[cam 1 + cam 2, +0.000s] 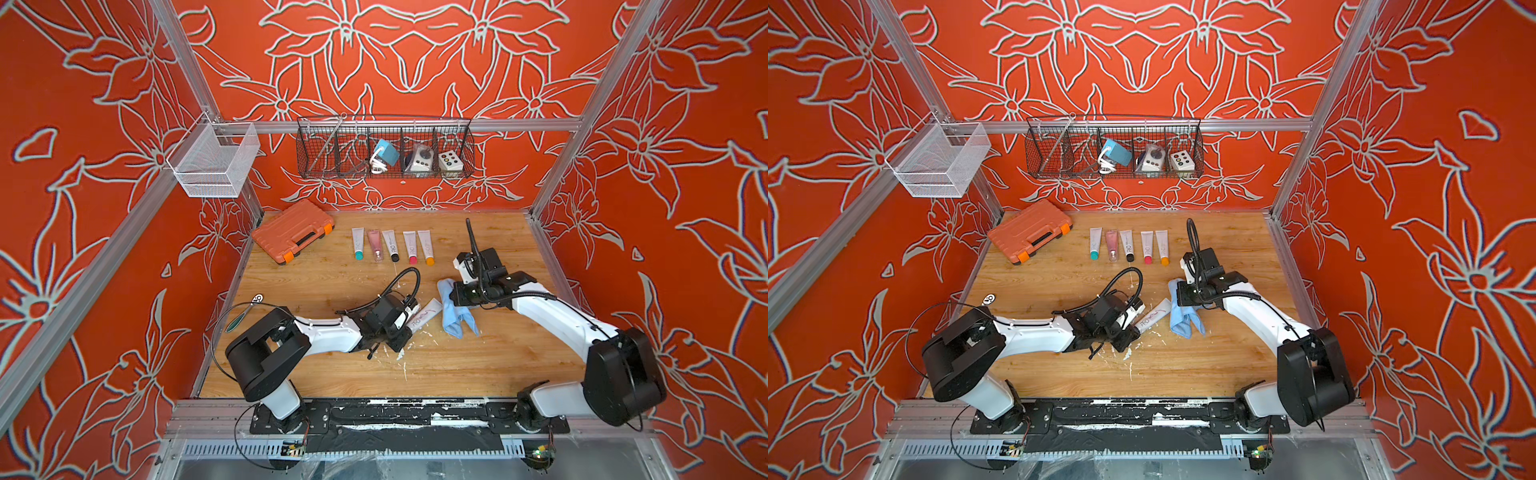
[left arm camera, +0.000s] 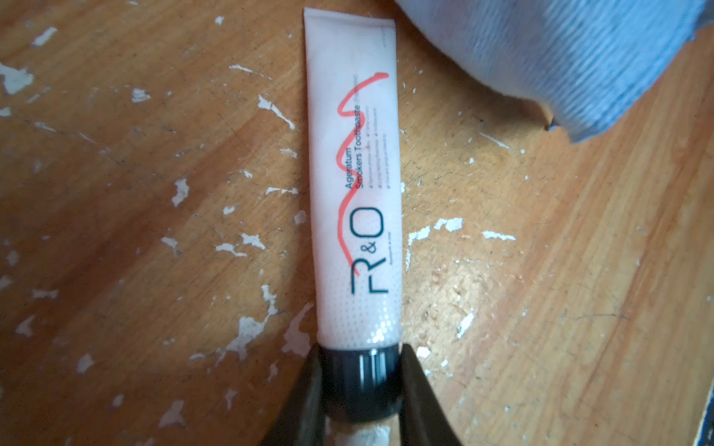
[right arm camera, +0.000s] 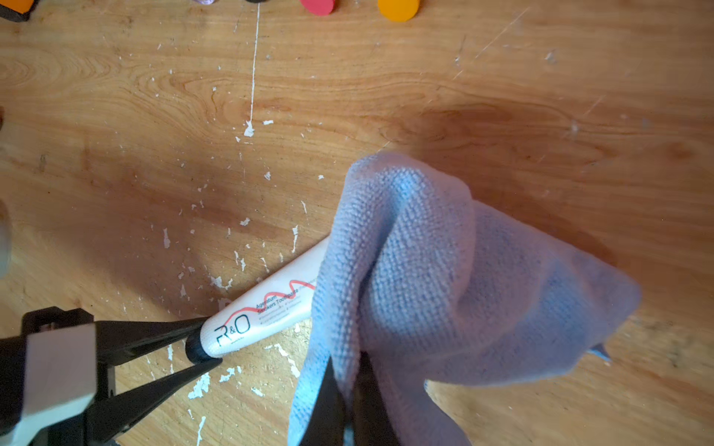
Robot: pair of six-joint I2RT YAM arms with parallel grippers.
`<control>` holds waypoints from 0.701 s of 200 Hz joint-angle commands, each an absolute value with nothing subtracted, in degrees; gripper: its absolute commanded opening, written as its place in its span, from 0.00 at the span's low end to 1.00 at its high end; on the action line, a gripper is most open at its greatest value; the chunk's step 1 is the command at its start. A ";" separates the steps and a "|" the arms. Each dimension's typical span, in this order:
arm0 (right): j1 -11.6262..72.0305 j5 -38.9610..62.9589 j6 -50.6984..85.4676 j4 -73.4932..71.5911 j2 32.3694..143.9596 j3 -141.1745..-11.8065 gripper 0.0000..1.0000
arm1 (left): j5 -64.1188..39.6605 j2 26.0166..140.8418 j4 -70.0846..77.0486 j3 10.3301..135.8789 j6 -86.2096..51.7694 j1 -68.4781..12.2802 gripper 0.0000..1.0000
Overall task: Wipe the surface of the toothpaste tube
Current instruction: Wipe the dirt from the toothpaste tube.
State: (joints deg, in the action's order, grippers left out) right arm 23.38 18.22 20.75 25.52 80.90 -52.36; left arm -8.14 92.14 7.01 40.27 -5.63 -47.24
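Left gripper point(image 2: 357, 370) clamps the toothpaste tube point(image 2: 353, 173) by its cap point(image 3: 195, 349) only, right gripper point(image 3: 347, 386) pinches the microfibre cloth point(image 3: 425, 270) seemingly over it; hard swipes could pivot it loose.

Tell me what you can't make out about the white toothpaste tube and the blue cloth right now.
- White plastic toothpaste tube: crimped end, right wrist view, covered by the blue microfibre cloth.
- Tube's small grey print: left wrist view, blurred.
- Cloth: left wrist view, blurred, cut off by the frame edge.
- Right gripper tips: right wrist view, wrapped in cloth.
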 commanded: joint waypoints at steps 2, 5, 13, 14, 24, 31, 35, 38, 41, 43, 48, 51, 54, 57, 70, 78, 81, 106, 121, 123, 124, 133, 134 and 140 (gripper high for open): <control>23.86 20.40 22.98 19.28 83.82 -51.36 0.00 | -9.73 91.85 8.87 39.88 -5.89 -46.93 0.15; 23.94 20.53 23.07 18.99 84.20 -51.34 0.00 | -9.82 91.85 8.88 39.95 -5.89 -46.93 0.15; 24.09 20.60 23.28 18.25 85.05 -51.11 0.00 | -9.84 91.93 8.93 39.92 -5.89 -46.93 0.15; 24.09 20.63 23.33 18.13 85.19 -51.09 0.00 | -9.84 91.93 8.95 39.96 -5.89 -46.93 0.15; 24.25 20.72 23.47 17.34 86.09 -50.98 0.00 | -9.76 92.09 8.94 40.00 -6.04 -46.85 0.15; 24.34 20.98 23.67 16.70 86.62 -50.77 0.00 | -9.67 92.20 8.88 40.15 -6.15 -46.85 0.15; 24.42 21.21 23.85 16.24 86.86 -50.57 0.00 | -9.75 92.28 8.88 40.13 -6.15 -46.85 0.15; 24.41 21.33 23.95 15.86 87.00 -50.40 0.00 | -9.76 92.30 8.90 40.08 -6.15 -46.85 0.14; 24.47 21.54 24.19 15.47 87.14 -50.25 0.00 | -9.76 92.37 8.89 40.09 -6.15 -46.85 0.15; 24.51 21.64 24.28 15.18 87.31 -50.09 0.00 | -9.76 92.42 8.88 40.15 -6.15 -46.85 0.15; 24.54 22.13 24.56 14.53 87.61 -49.83 0.00 | -9.67 92.40 8.82 40.09 -6.24 -46.85 0.15; 24.59 22.41 24.72 14.21 87.76 -49.66 0.00 | -9.67 92.38 8.85 40.14 -6.24 -46.85 0.15; 24.61 22.60 24.82 13.88 87.92 -49.46 0.00 | -9.61 92.38 8.95 40.16 -6.24 -46.85 0.14; 24.69 22.67 24.99 13.56 88.11 -49.28 0.00 | -9.58 92.37 8.96 40.03 -6.24 -46.85 0.14; 25.11 23.06 25.47 12.69 89.06 -48.64 0.00 | -9.49 92.54 8.96 40.10 -6.17 -46.77 0.14; 25.30 23.60 25.81 12.02 89.56 -48.14 0.00 | -9.41 92.72 8.93 40.21 -6.16 -46.76 0.14; 25.43 23.74 25.96 11.68 89.68 -47.90 0.00 | -9.40 92.84 8.91 40.35 -6.18 -46.76 0.14; 26.34 25.47 27.51 9.31 90.79 -46.04 0.00 | -9.14 93.25 8.82 40.66 -6.24 -46.50 0.14; 27.25 25.92 28.24 8.17 91.04 -44.82 0.00 | -9.23 93.53 8.80 40.77 -6.32 -46.25 0.14; 27.36 26.04 28.33 8.02 91.10 -44.69 0.00 | -9.23 93.52 8.79 40.78 -6.33 -46.17 0.14; 27.43 26.07 28.40 7.92 91.08 -44.63 0.00 | -9.23 93.56 8.79 40.82 -6.28 -46.20 0.14; 27.88 26.43 28.80 7.17 91.14 -43.86 0.00 | -9.23 93.61 8.79 40.87 -6.24 -46.23 0.14; 27.92 26.49 28.86 7.10 91.14 -43.77 0.00 | -9.23 93.57 8.79 40.87 -6.24 -46.23 0.14; 28.17 26.79 29.23 6.54 91.29 -43.39 0.00 | -9.23 93.60 8.83 40.87 -6.24 -46.14 0.14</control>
State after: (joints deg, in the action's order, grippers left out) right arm 26.83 24.53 26.85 9.61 90.54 -45.21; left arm -9.02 92.95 7.55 40.27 -6.07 -46.76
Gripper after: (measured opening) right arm 0.057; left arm 0.256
